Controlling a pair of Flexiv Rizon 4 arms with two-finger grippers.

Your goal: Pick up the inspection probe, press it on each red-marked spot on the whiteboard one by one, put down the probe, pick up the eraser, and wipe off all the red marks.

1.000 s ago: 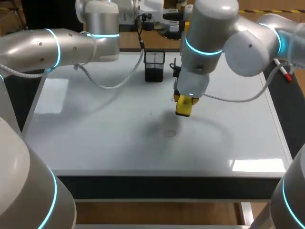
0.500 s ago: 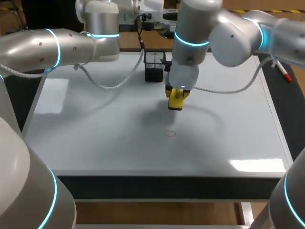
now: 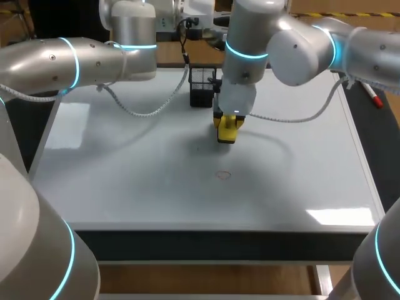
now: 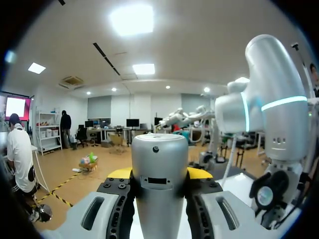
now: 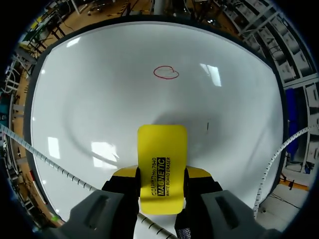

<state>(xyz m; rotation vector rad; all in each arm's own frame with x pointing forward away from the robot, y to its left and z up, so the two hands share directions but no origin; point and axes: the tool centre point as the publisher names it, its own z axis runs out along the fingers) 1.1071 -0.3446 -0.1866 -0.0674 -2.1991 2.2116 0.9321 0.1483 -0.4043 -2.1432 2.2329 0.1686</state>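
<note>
Over the whiteboard's [image 3: 125, 181] far middle, just in front of the black mesh holder [image 3: 202, 84], our right claw [image 3: 226, 128] hung pointing down at the board; its fingers were clamped from two sides on the yellow eraser [image 3: 226, 131]. In the right wrist view the eraser [image 5: 162, 149] stuck out ahead of the right claw [image 5: 162, 172] between the two yellow tips; black print ran lengthwise along its face, and we leave the wording unread. We could not tell whether the eraser touched the board.

Our right arm [image 3: 294, 50] came in from the right, not quite to the middle, with its last link upright above the eraser. Our left arm [image 3: 75, 59] lay across the far left corner of the worktop [image 3: 206, 240], its wrist aimed out into the room. In the left wrist view our left claw [image 4: 159, 173] was closed on a silver cylinder [image 4: 159, 159], one yellow tip flush against each side.

One red ring [image 3: 223, 175] lay unwiped on the near side of the eraser, apart from it; the right wrist view showed the ring [image 5: 166, 72] well ahead of the eraser. A small dark tick [image 3: 198, 149] sat to the eraser's left.

Compared with a second earlier, the right claw and eraser had slid left and farther from us, toward the holder and away from the ring; the left arm had kept its place.
</note>
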